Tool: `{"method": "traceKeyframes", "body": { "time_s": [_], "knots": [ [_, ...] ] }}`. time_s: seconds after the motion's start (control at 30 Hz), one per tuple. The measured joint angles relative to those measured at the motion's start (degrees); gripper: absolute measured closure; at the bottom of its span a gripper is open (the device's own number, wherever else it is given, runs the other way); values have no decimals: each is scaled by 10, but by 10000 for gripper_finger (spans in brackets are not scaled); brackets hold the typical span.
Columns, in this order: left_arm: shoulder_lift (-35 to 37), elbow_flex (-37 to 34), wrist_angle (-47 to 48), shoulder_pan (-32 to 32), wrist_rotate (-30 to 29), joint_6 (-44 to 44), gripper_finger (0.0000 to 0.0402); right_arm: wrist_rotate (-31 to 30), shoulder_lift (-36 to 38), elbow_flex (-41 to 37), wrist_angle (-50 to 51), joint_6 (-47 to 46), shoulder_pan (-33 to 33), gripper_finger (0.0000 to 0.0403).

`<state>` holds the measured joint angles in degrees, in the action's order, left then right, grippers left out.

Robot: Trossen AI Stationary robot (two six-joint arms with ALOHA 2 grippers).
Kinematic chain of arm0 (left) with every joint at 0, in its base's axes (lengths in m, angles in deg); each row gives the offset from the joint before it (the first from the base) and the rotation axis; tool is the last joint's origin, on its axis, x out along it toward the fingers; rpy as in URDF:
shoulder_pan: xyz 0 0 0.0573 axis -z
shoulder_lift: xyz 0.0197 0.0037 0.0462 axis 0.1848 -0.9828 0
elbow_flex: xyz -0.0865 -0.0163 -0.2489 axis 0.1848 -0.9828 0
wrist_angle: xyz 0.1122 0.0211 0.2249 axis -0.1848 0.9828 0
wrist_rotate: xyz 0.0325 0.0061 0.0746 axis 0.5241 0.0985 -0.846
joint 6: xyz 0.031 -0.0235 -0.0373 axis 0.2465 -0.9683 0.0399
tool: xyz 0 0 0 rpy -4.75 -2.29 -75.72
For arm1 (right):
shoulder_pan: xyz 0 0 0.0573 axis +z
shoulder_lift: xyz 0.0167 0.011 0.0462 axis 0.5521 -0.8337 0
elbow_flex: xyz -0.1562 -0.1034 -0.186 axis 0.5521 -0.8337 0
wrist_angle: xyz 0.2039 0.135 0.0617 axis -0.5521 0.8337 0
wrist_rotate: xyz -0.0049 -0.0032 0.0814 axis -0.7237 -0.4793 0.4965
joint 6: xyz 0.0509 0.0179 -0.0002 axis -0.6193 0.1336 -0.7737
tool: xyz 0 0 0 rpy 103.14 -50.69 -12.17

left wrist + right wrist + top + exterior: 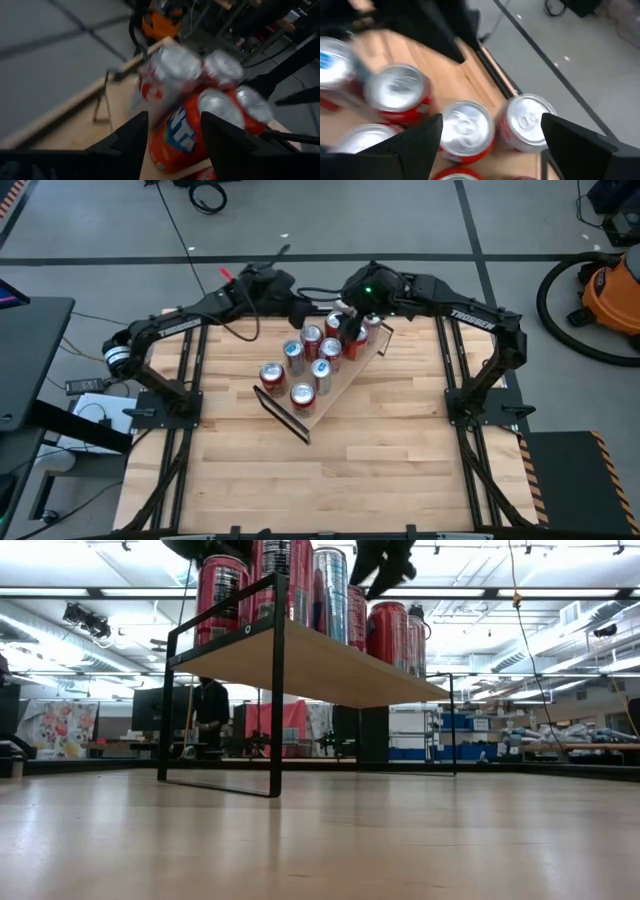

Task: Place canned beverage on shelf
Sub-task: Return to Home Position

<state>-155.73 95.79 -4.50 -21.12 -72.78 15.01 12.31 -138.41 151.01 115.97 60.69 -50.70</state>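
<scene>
The shelf, a light-wood plank on black end frames, stands slantwise on the table's far middle; it also shows in the low view. Several cans stand upright on it, mostly red with silver tops, plus an orange one. My left gripper is open at the shelf's far left side; in its wrist view the orange can shows just beyond the gap between its fingers. My right gripper is open and empty above the cans at the shelf's far end, looking down on their tops.
The slatted wooden tabletop has free room on the near side and to both sides of the shelf. An orange vacuum stands on the floor at the right. A person stands in the room behind the table.
</scene>
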Motion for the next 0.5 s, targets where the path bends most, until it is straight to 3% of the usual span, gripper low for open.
{"method": "traceKeyframes", "body": {
  "time_s": [0.2, 0.4, 0.5],
  "knots": [
    [84, 0, 25, 20, -13, 93, 209, -22, 69, -12, -28, -8, 46, 54],
    [157, -3, 23, 69, -12, 173, 209, -49, 189, -145, -123, -24, 76, 54],
    [199, -55, -21, 80, 0, 168, 210, -36, 254, -219, -180, -48, 79, 54]
  ]
}}
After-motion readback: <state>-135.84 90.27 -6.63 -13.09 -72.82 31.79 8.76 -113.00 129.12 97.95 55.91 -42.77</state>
